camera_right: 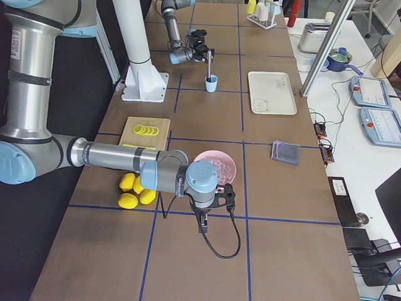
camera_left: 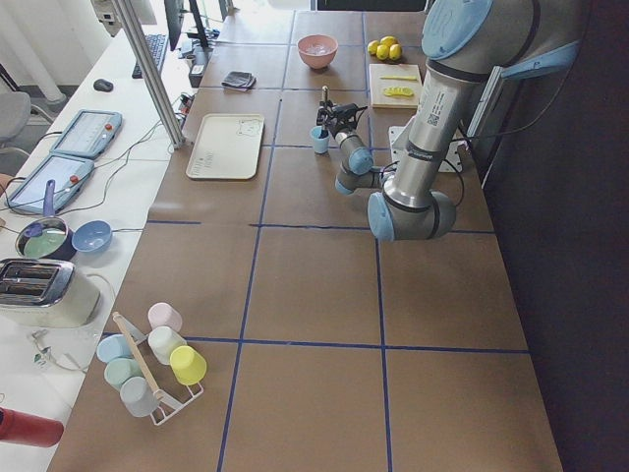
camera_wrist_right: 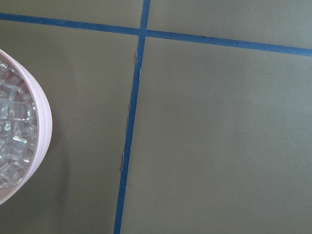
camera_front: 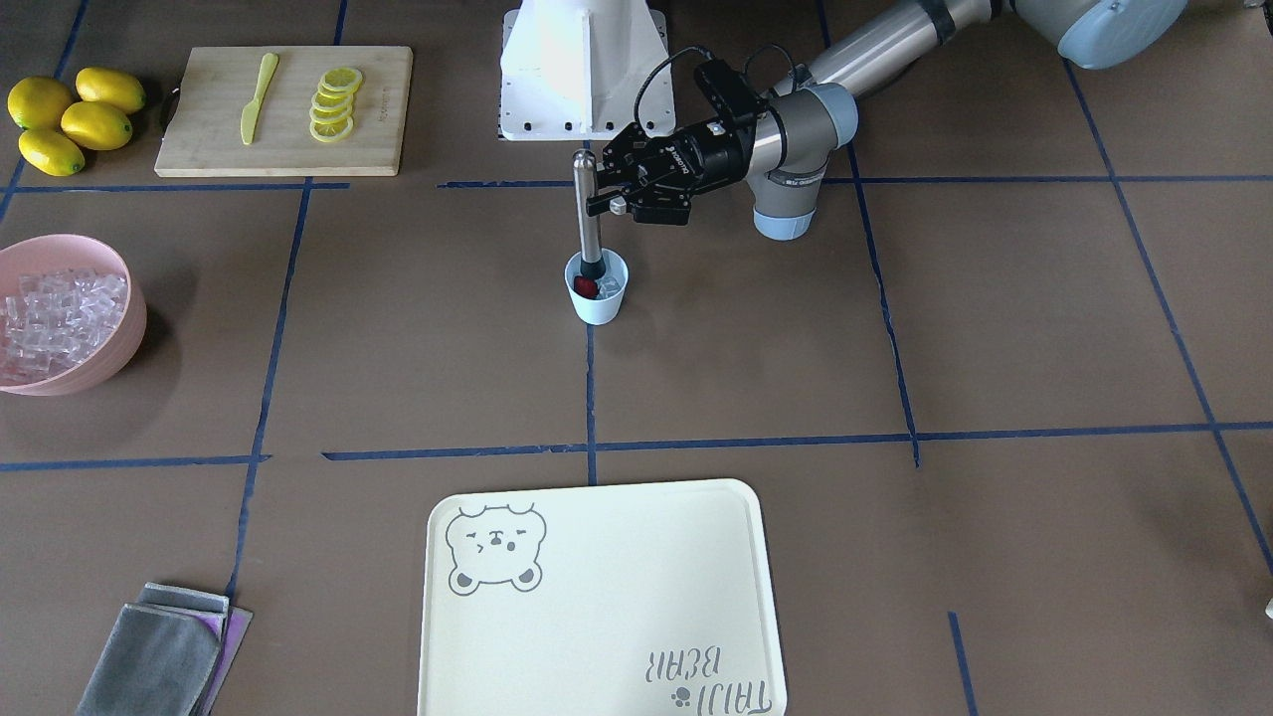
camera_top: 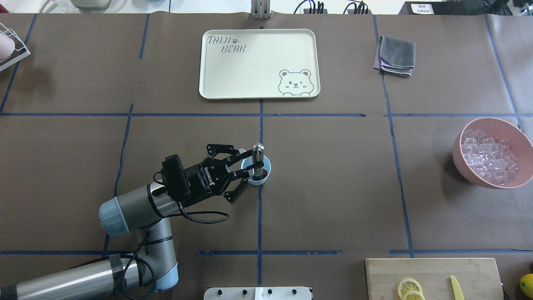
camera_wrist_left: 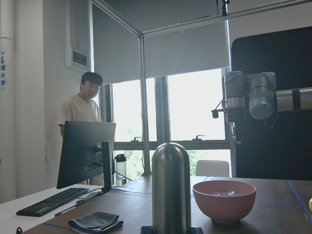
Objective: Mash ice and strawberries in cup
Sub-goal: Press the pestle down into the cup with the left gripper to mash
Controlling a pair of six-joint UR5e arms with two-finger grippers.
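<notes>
Here, the left gripper [camera_front: 597, 204] reaches in sideways and is clamped on a brushed steel cylindrical muddler [camera_front: 589, 234], with its fingers pinching the shaft a little below the rounded top. The muddler stands upright, its dark lower end inside the small pale blue plastic cup [camera_front: 597, 303]. The cup stands upright on a blue tape line near the middle of the brown paper-covered table [camera_front: 995, 328], somewhat closer to the robot's edge than to the operators' edge. Inside it, a small dark red strawberry piece [camera_front: 586, 287] lies against the muddler's tip. Clear ice cubes [camera_front: 611, 286] sit just beside the strawberry piece.

The right gripper [camera_right: 216, 195] hangs well above the table, just beside a large pink bowl [camera_front: 119, 343] piled with more ice, toward the table's end on the robot's right. I cannot tell whether its fingers are apart or together. A cream rectangular tray with a bear drawing [camera_front: 617, 597] lies at the middle of the operators' edge, well apart from the cup.
</notes>
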